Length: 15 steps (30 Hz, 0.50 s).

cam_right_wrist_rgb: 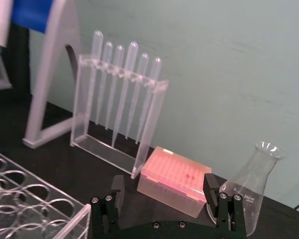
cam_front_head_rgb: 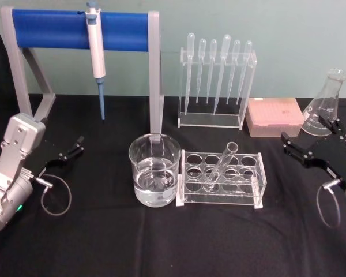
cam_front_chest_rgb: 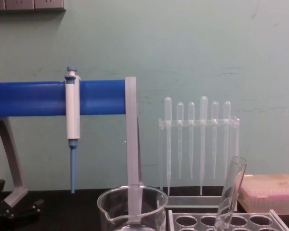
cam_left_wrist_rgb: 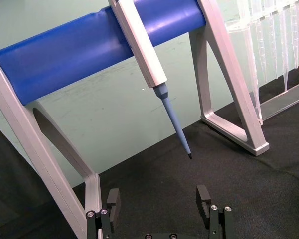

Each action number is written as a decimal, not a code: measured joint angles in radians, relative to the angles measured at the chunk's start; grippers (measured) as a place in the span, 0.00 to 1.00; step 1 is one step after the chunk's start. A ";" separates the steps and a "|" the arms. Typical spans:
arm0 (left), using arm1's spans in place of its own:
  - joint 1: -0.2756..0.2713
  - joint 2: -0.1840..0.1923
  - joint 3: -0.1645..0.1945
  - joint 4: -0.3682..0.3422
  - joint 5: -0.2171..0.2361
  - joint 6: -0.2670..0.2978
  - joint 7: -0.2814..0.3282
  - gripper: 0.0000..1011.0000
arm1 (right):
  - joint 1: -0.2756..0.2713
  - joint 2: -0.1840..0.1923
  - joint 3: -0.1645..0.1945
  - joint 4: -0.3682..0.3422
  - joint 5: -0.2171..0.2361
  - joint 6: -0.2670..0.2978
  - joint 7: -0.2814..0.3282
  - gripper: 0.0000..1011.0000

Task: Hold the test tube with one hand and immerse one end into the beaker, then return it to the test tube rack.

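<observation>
The test tube [cam_front_head_rgb: 222, 164] leans tilted in a clear rack [cam_front_head_rgb: 221, 180] at the table's middle, its open rim uppermost [cam_front_chest_rgb: 231, 192]. Just left of the rack stands the beaker [cam_front_head_rgb: 154, 169], partly filled with clear liquid [cam_front_chest_rgb: 132, 208]. My left gripper [cam_front_head_rgb: 71, 150] rests open at the far left of the table, well away from both; its open fingers [cam_left_wrist_rgb: 203, 200] face the blue stand. At the far right my right gripper [cam_front_head_rgb: 309, 148] is open too, with nothing between its fingers [cam_right_wrist_rgb: 214, 191].
A blue-barred stand [cam_front_head_rgb: 81, 30] with a hanging white and blue pipettor [cam_front_head_rgb: 96, 57] is at the back left. A clear holder of plastic pipettes [cam_front_head_rgb: 217, 81], a pink tip box [cam_front_head_rgb: 274, 116] and a conical flask [cam_front_head_rgb: 326, 104] line the back right.
</observation>
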 joint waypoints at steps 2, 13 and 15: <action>0.000 0.000 0.000 0.000 0.000 0.000 0.000 0.99 | -0.030 0.019 0.021 -0.030 0.022 -0.013 0.023 0.99; 0.000 0.000 0.000 0.000 0.000 0.000 0.000 0.99 | -0.202 0.120 0.106 -0.145 0.150 -0.096 0.202 0.99; 0.000 0.000 0.000 0.000 0.000 0.000 0.000 0.99 | -0.220 0.127 0.111 -0.153 0.164 -0.106 0.226 0.99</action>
